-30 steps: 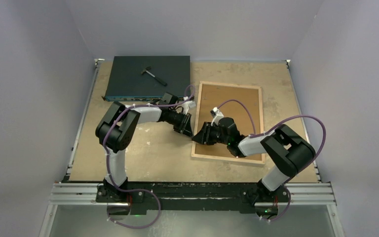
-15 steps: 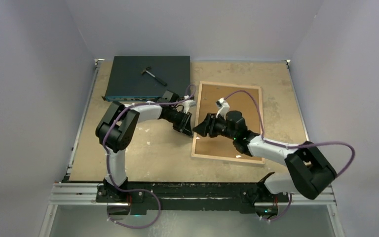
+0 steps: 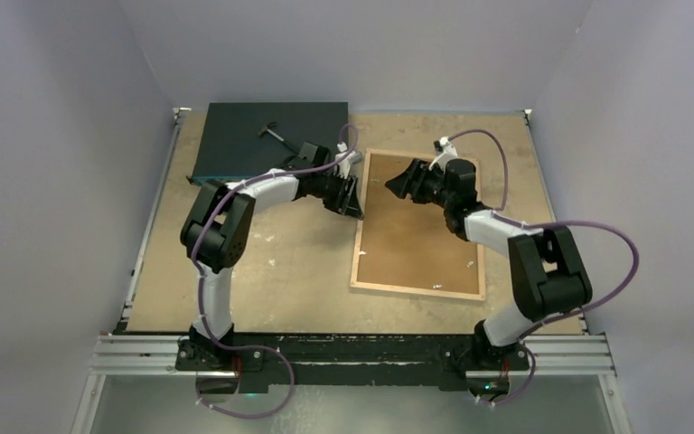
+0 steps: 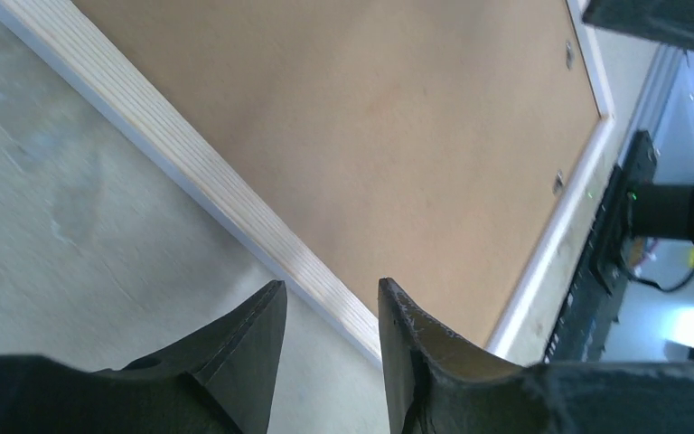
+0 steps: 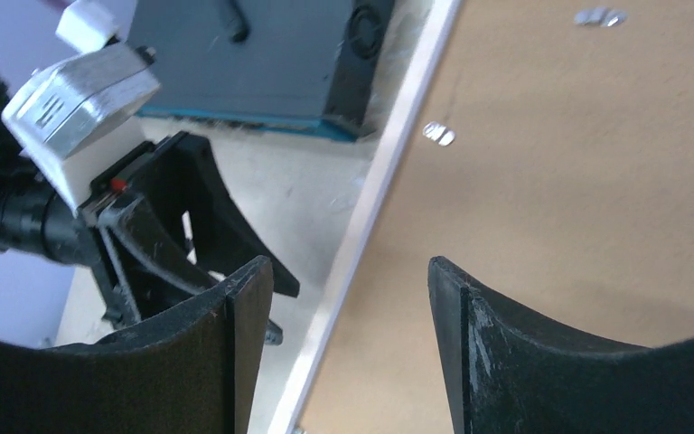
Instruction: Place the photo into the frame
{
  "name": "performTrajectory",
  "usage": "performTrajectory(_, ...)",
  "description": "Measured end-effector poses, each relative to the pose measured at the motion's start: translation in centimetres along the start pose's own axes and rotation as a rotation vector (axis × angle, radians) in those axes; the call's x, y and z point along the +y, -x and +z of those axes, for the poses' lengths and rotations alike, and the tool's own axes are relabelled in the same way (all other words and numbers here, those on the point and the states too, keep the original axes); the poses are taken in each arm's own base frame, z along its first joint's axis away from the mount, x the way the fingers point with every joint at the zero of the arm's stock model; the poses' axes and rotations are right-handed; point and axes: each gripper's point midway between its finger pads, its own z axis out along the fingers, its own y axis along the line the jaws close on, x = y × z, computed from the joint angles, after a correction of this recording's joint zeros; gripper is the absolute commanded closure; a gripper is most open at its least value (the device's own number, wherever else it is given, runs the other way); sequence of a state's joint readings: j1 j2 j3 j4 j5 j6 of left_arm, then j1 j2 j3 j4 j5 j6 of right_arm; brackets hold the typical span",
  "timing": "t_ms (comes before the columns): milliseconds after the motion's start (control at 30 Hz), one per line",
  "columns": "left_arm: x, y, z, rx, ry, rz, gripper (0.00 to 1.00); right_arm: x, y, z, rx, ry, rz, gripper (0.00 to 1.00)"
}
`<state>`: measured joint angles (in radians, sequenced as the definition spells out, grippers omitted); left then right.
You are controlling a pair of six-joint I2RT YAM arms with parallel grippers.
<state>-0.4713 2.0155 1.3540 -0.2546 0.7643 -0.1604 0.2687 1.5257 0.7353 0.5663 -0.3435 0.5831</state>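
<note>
As seen from above, the thin-railed rectangular frame with its light wood rim [image 3: 359, 258] lies back-up on the beige table [image 3: 262, 271], with a plain brown backing board [image 3: 420, 231] filling it. The left gripper [image 3: 353, 197] hovers at its left rail and the right gripper [image 3: 398, 183] over its far end. The left wrist view shows those fingers partly apart, gripping nothing. The right wrist view shows its fingers wide and empty above the board. The glossy photo is nowhere visible, perhaps under the board. The step looks like closing the back; next would be turning the metal clips at its far end.
</note>
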Motion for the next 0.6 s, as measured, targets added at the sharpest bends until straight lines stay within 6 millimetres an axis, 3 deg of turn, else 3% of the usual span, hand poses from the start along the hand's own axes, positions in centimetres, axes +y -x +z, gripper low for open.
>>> performTrajectory(100, 1.4, 1.1, 1.1, -0.030, 0.028, -0.012, 0.62, -1.8, 0.9, 1.8, 0.009, -0.014, 0.008, 0.33)
performTrajectory(267, 4.1, 0.8, 2.6, -0.035, 0.079, -0.077, 0.68, -4.1, 1.0, 5.5, 0.053, -0.010, 0.018, 0.33)
performTrajectory(433, 4.8, 1.9, 2.4, -0.073, 0.103, -0.085, 0.75, -5.6, 0.5, 8.9, 0.086, 0.008, 0.014, 0.34)
performTrajectory(600, 4.8, 2.1, 2.5, -0.080, 0.093, -0.094, 0.79, -6.6, 0.2, 11.1, 0.102, 0.025, 0.007, 0.34)
